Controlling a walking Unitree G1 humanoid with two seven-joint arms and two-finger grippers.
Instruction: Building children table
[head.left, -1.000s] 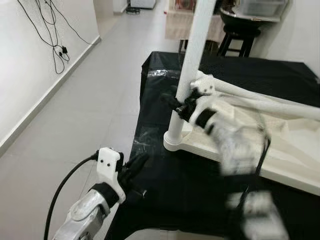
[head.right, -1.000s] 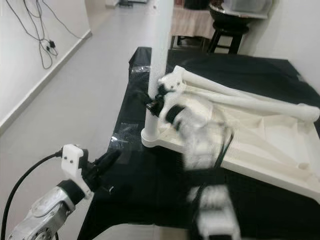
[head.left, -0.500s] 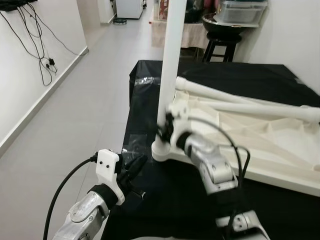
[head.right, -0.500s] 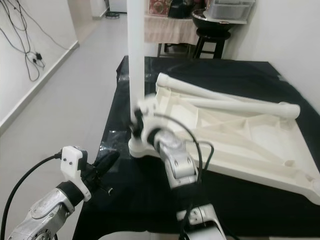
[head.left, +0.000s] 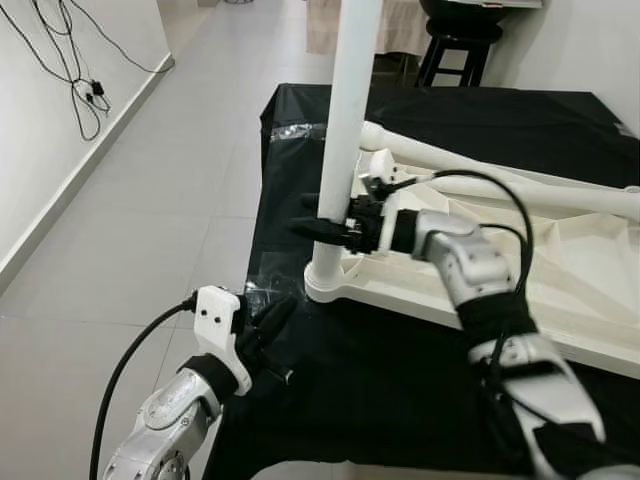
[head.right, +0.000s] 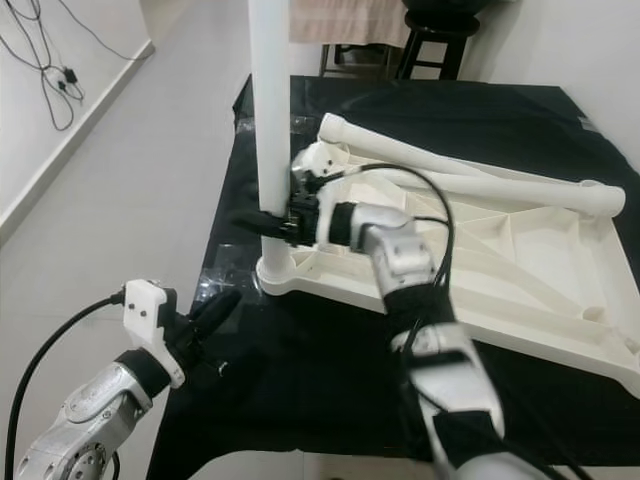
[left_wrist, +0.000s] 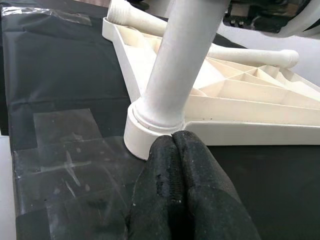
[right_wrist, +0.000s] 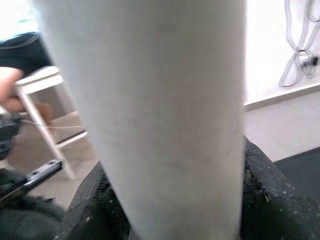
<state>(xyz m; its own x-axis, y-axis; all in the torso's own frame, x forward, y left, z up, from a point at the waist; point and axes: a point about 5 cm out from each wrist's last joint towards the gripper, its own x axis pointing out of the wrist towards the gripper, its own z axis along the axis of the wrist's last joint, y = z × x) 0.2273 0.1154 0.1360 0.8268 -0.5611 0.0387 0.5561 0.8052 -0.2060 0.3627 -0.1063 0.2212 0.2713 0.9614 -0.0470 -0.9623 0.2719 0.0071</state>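
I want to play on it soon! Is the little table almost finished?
Not yet. One white leg already stands upright in the corner socket of the upside-down tabletop. The right hand is clamped around that leg. The left hand waits shut near the black cloth's edge. At least two more legs lie loose on the tabletop and need fitting.

Smooth matt white plastic table leg (head.left: 345, 120) — glossy black sheet (head.left: 400, 380), clear tape (left_wrist: 65, 145).

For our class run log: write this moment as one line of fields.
right end effector: shut on upright table leg | left end effector: shut, idle near tabletop corner | two legs lying on upturned tabletop
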